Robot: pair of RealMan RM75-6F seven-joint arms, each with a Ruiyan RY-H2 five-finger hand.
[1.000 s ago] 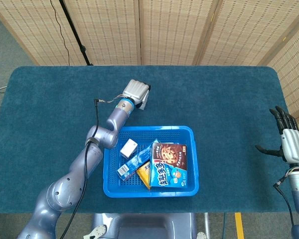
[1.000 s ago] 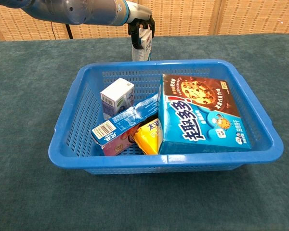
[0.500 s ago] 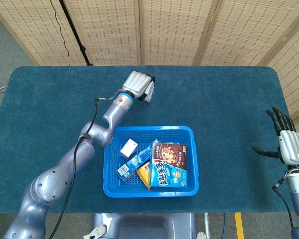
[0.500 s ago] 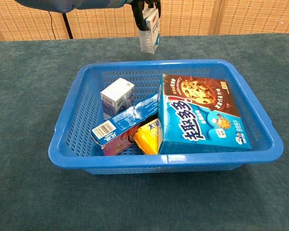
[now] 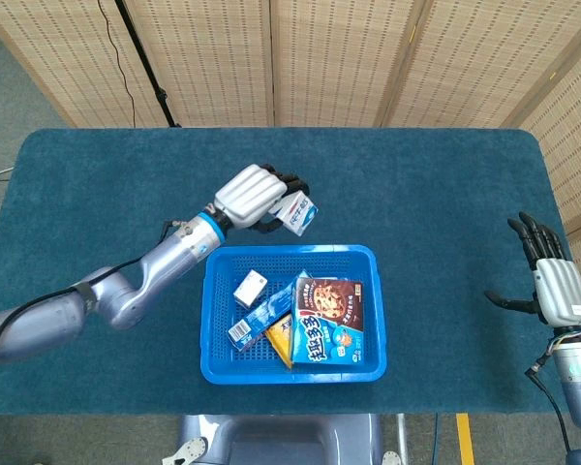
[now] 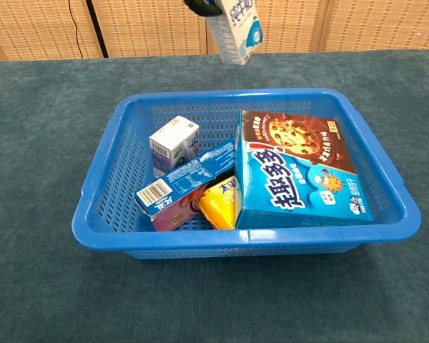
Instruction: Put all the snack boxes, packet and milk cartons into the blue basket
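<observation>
From the head view we see the left hand (image 5: 249, 194) gripping a small white-and-blue milk carton (image 5: 297, 211) above the far rim of the blue plastic basket (image 5: 368, 295); the right hand (image 5: 552, 286) sits spread, holding nothing. In the chest view, we see the carton tilted over the basket, which holds a cookie box (image 6: 297, 171).

A blue-and-white milk carton (image 5: 298, 211) is held tilted in the left hand (image 5: 255, 197), in the air just beyond the far rim of the basket (image 5: 289, 371) — in the chest view it hangs above that rim. The basket is blue plastic with perforated walls. Inside it, a small white carton (image 5: 251, 287) stands at the far left; a long blue box (image 5: 262, 318) lies slanted beside it, a yellow packet (image 6: 222, 204) is wedged underneath, and a large cookie box (image 5: 330, 321) — blue and brown — fills the right side.
</observation>
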